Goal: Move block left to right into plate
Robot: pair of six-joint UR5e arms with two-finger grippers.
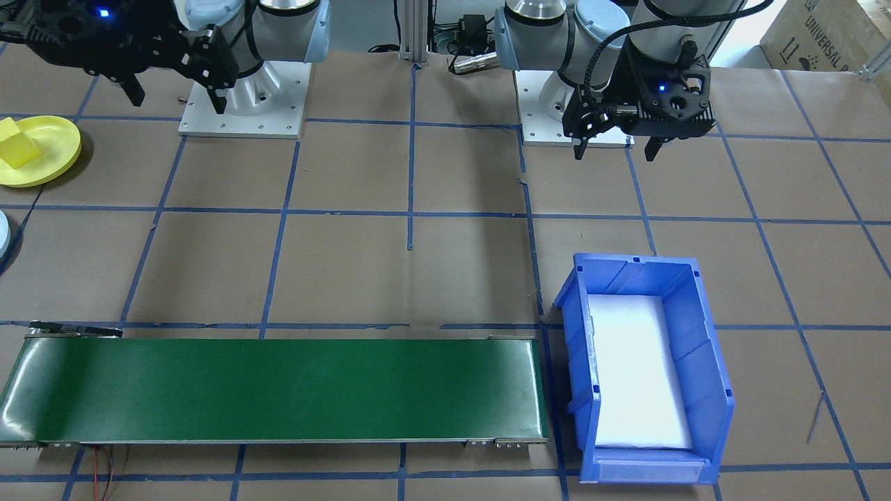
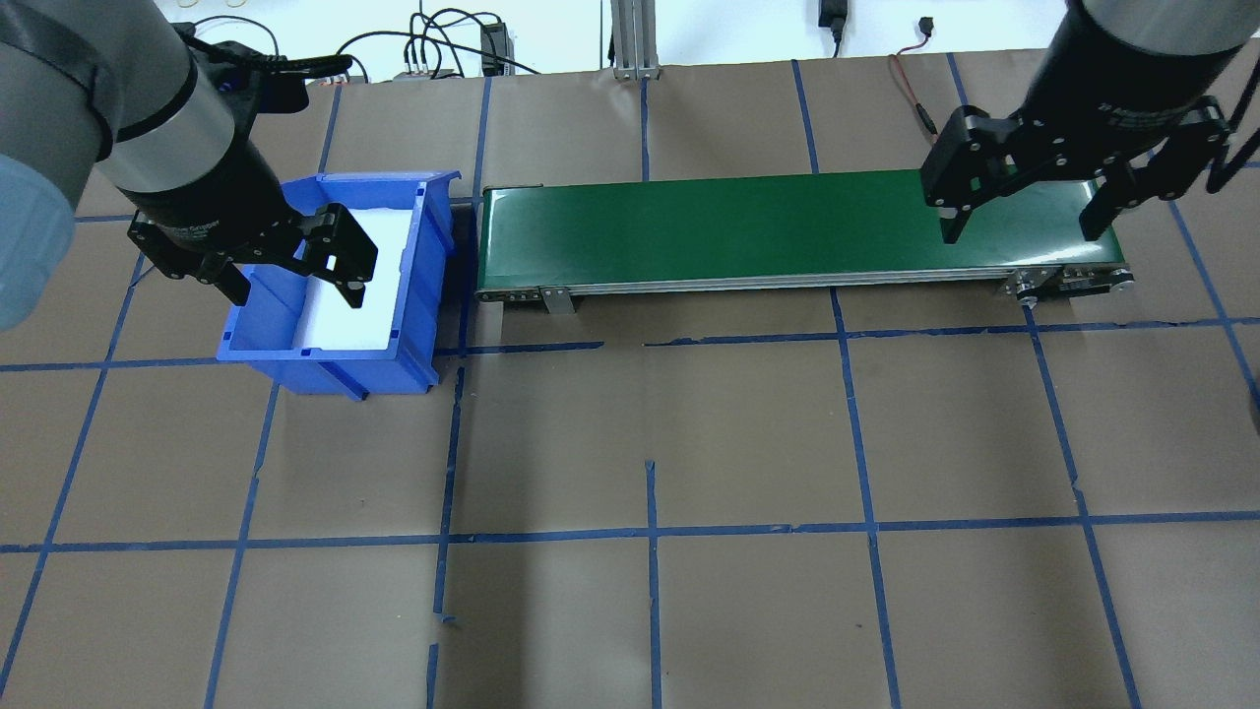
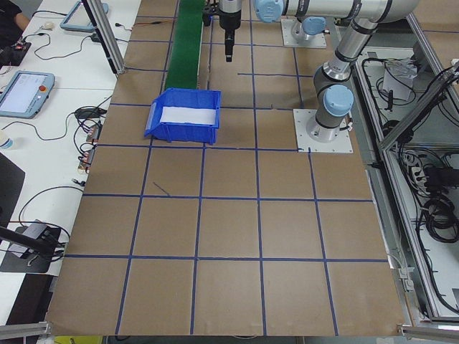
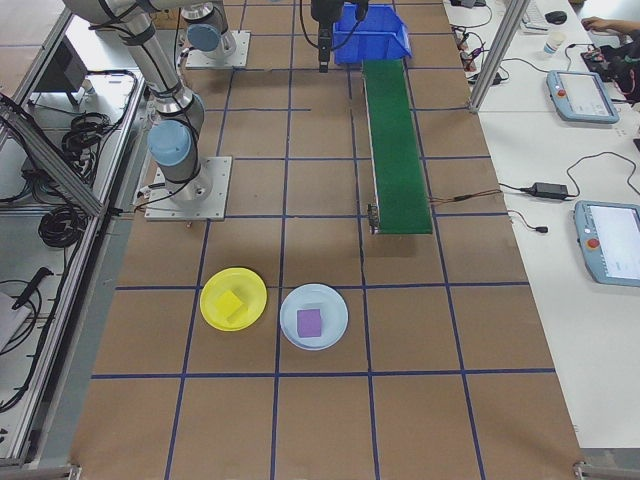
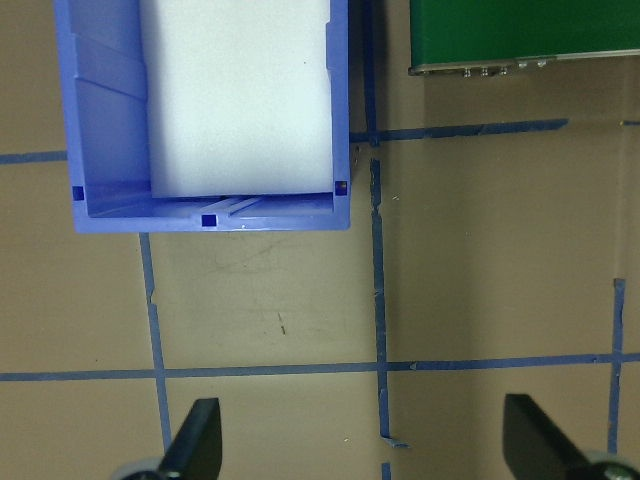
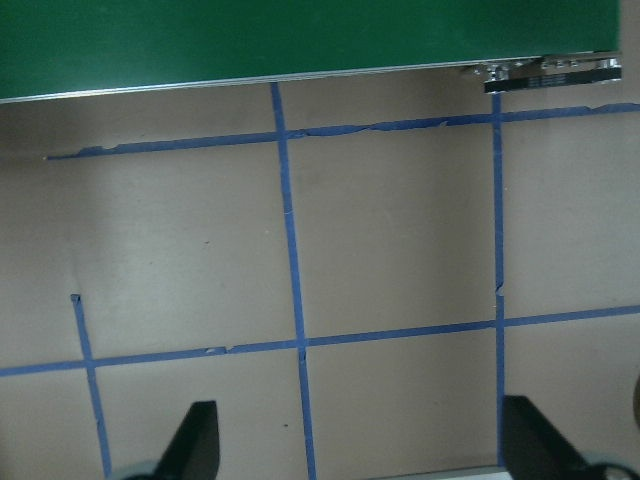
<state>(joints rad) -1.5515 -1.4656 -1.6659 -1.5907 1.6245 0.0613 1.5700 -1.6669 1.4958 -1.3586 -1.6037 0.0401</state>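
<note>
Blue bin (white foam inside) beside green conveyor; fingertips apart.

Even, bright overhead light fills every view, and the brown paper-covered counter reads flat and slightly washed. The white foam liner in the blue plastic bin blows out to near-pure white, its texture lost. A soft sheen runs along the green conveyor belt at its ends. Shadows are faint and diffuse (a pale smear beneath the bin in the overhead view). The wrist views are softer, with the black fingertips blurred at the bottom edge.
</note>
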